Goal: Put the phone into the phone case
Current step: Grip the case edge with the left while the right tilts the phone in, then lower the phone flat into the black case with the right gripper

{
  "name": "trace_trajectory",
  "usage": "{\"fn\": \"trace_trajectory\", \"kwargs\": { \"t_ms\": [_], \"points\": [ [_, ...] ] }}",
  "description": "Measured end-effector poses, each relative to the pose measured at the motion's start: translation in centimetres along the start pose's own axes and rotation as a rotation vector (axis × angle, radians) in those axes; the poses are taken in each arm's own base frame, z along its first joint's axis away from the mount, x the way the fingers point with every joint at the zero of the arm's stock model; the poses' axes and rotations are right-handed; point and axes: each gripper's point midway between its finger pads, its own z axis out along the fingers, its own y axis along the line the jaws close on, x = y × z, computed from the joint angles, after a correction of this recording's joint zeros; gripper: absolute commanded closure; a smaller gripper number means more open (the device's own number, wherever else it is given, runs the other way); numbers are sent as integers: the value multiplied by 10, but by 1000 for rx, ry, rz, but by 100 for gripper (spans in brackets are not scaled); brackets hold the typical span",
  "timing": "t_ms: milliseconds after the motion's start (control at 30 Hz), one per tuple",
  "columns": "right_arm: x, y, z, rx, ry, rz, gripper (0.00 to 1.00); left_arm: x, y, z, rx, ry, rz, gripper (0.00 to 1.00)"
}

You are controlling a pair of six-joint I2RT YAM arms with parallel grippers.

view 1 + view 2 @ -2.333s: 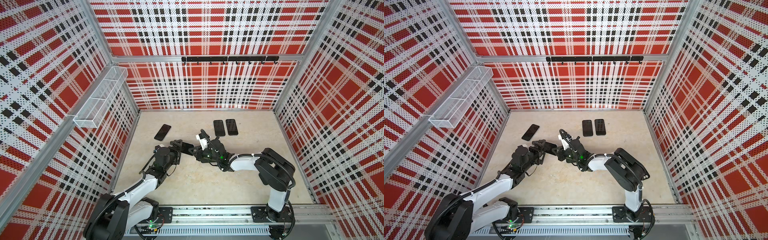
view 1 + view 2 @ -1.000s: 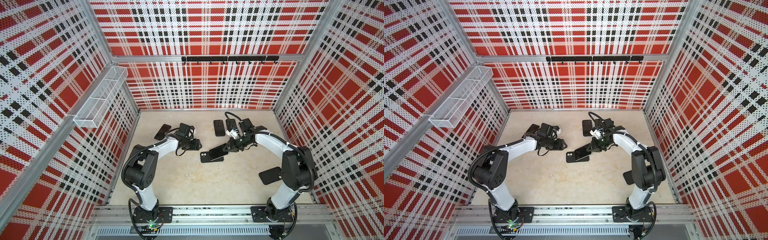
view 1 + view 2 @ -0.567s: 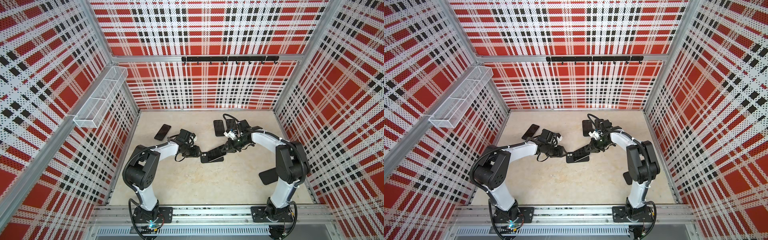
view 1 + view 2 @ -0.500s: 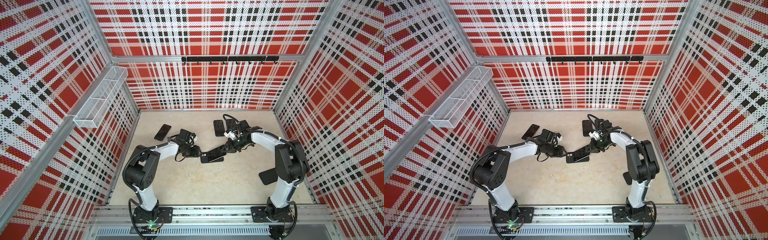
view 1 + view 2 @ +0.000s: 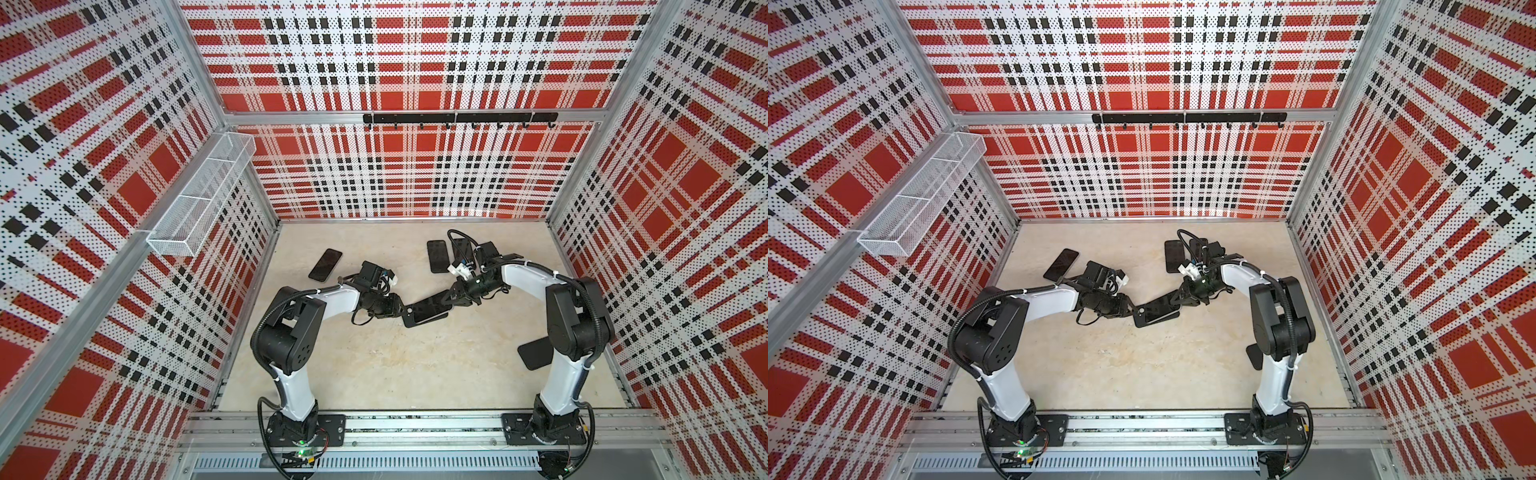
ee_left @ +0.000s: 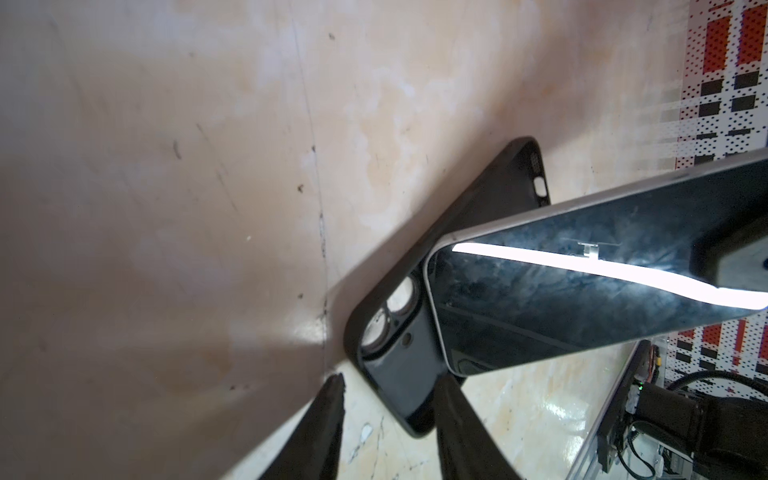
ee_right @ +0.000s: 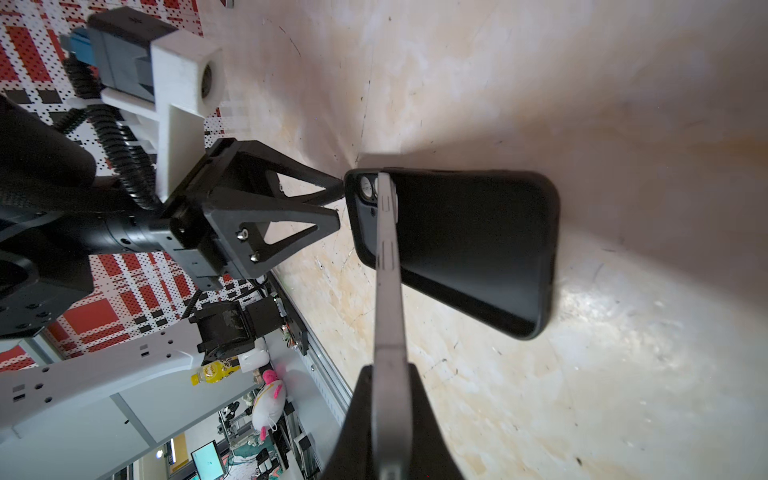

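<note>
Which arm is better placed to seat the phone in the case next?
Likely right. The right hand clamps the phone, tilted above the case; the left hand, jaws apart, only flanks the case's camera end.

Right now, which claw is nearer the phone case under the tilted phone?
Left. The left gripper sits at the camera-hole end of the phone case; the right gripper hangs back, clamping the phone tilted over it.

phone (image 6: 582, 291): glossy black glass face, smudged; matt grey metal edge band.
phone case (image 6: 395, 374): smooth black plastic, glossy inside.
counter (image 6: 166, 166): beige marbled top, smooth, scuffed, faintly shiny.
basket (image 5: 199, 199): white wire mesh.
</note>
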Motion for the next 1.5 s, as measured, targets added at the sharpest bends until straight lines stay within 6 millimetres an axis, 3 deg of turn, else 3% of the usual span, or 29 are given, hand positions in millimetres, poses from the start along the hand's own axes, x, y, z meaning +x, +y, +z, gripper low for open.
{"fn": "trace_trajectory", "kwargs": {
  "t_ms": [600, 1100, 1333, 1500],
  "points": [
    [10, -2, 15, -75, 35, -2, 94, -4, -2, 3, 30, -15, -42, 59],
    [26, 9, 44, -147, 41, 17, 93, -10, -1, 2, 60, -47, -83, 53],
    [25, 7, 45, -142, 29, 25, 85, -11, 0, 2, 55, -50, -74, 53],
    [23, -9, 48, -48, 9, 36, 72, -9, 3, 2, 28, -44, -55, 54]
  ]
}}
